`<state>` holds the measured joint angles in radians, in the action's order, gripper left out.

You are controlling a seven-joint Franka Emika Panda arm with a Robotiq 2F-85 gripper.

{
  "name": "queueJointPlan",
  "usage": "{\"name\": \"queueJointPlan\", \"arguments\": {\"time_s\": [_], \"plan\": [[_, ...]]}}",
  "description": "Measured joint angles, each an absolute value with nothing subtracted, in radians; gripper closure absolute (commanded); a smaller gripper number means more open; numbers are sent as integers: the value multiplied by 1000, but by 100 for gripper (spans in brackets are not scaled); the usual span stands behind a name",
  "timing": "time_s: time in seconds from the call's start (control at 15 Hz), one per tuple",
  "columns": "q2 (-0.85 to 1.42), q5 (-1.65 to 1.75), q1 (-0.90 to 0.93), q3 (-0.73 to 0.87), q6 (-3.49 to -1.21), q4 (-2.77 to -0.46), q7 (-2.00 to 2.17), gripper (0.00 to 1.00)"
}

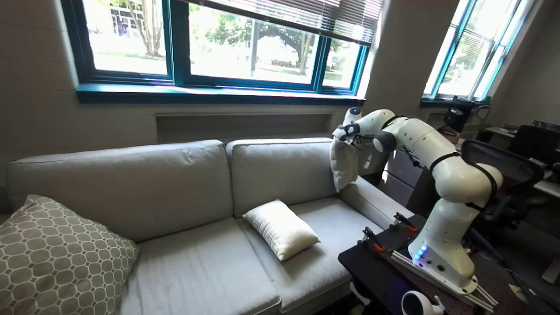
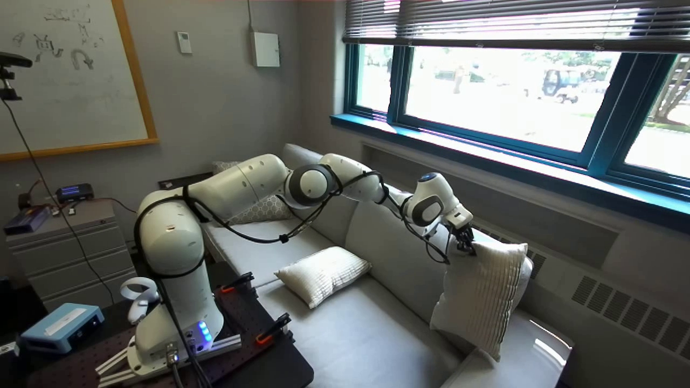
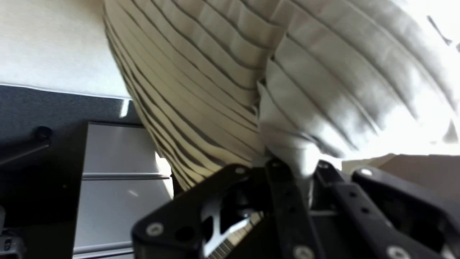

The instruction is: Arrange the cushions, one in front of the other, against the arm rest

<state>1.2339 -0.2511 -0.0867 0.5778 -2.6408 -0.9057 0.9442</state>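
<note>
One cream-white cushion hangs upright from my gripper at the back corner of the sofa, in both exterior views. Its ribbed fabric fills much of the wrist view. My gripper is shut on its pinched upper edge. The cushion's lower end is beside the back end of the arm rest, close to the sofa back; I cannot tell whether it touches. The second cream-white cushion lies flat on the near seat, away from the arm rest.
A larger grey-beige patterned cushion leans at the sofa's far end. The sofa back stands behind the seats. The robot's black table with clamps stands at the sofa front. A grey cabinet stands beyond the arm rest.
</note>
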Motion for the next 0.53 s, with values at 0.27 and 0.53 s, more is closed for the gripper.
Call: {"name": "queueJointPlan", "arguments": {"time_s": [0.27,0.53], "plan": [[1244,-154,-90,539,-2592,-763,975,97],[1253,-101,-132,413,-2570,-686,970,97]]}}
